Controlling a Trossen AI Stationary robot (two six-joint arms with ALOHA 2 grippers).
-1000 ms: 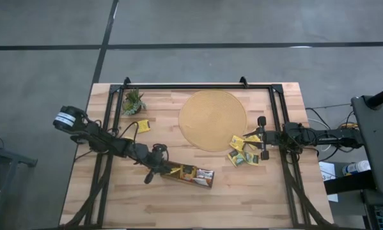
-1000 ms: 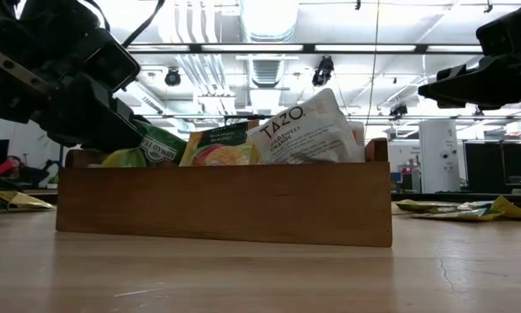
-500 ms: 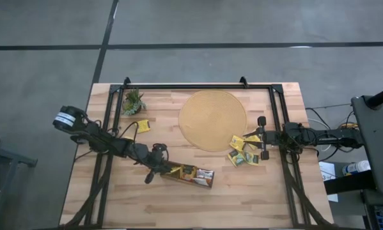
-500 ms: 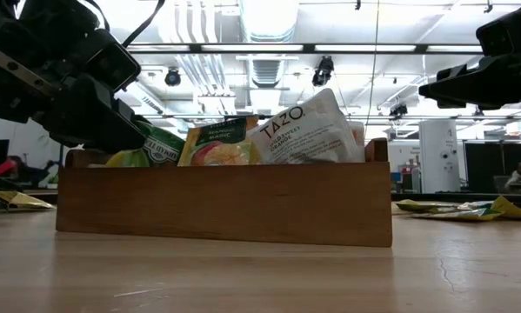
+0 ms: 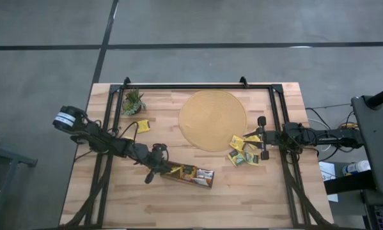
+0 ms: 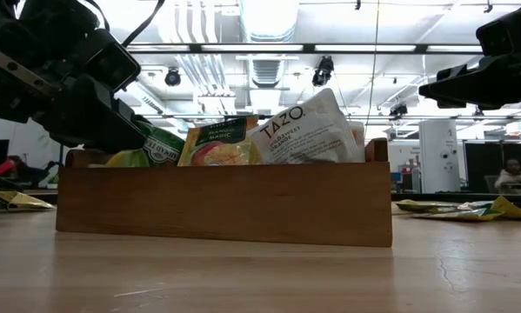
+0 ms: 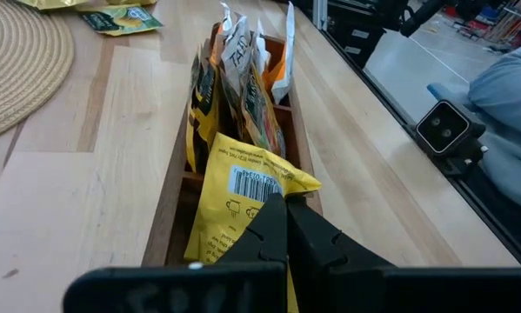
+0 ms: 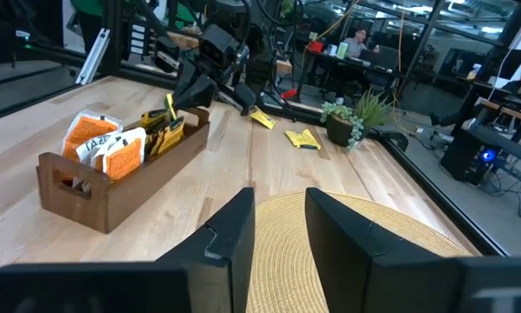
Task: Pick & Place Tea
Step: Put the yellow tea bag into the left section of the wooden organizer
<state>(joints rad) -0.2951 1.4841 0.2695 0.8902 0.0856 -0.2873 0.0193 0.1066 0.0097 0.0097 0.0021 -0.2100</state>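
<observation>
1. Left gripper (image 7: 286,228) jaws pinch a yellow sachet (image 7: 239,196) over the tray (image 7: 175,213)
2. Right gripper (image 8: 279,228) jaws spread, empty, above the mat (image 8: 347,228) beside loose sachets (image 5: 243,152)

My left gripper (image 6: 112,117) hangs closed at one end of the wooden tray (image 6: 225,204), its tip against a yellow tea sachet (image 6: 125,158). Just past my jaws, more sachets (image 6: 303,130) stand upright in the tray. My right gripper (image 6: 434,91) hovers well apart, above loose sachets (image 6: 456,209) on the table (image 6: 260,278).
</observation>
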